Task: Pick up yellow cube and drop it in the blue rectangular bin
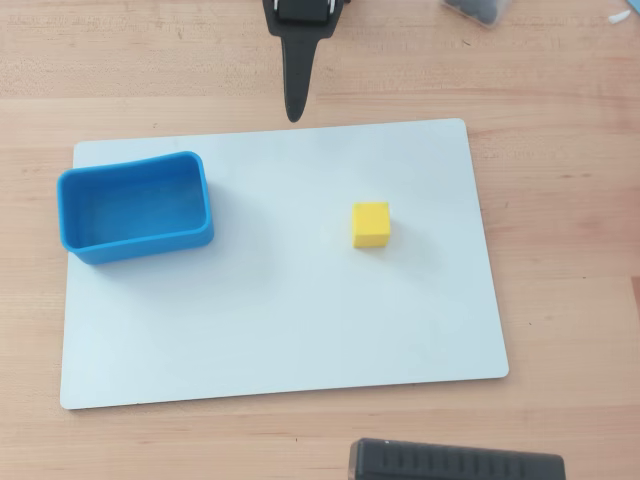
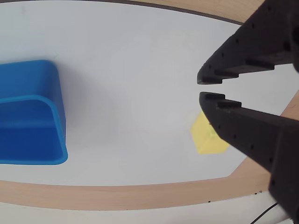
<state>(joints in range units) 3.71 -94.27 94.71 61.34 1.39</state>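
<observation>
Overhead view: my gripper [image 1: 294, 112] enters from the top edge as a single dark, narrow point, hanging above the bare wooden table [image 1: 560, 120] just short of the white board [image 1: 300, 320]. Wrist view: the gripper [image 2: 209, 88] comes in from the right side; its two black fingertips [image 2: 219, 74] stand nearly together with only a thin slit of white between them, and I see nothing held there, so I read the hand as all but clenched and empty.

The yellow cube [image 1: 370, 224] rests on the board ahead of the fingertips and off to the right in the overhead view, well apart from them. In the wrist view the yellow cube [image 2: 205, 137] lies below the lower finger, which covers part of it.

The blue rectangular bin [image 1: 134, 208] sits on the board's left part in the overhead view, well away from the hand and from the cube. In the wrist view the blue rectangular bin [image 2: 32, 116] is at the left edge, its interior showing only blue.

A dark ribbed object [image 1: 455, 462] lies at the overhead view's bottom edge.
</observation>
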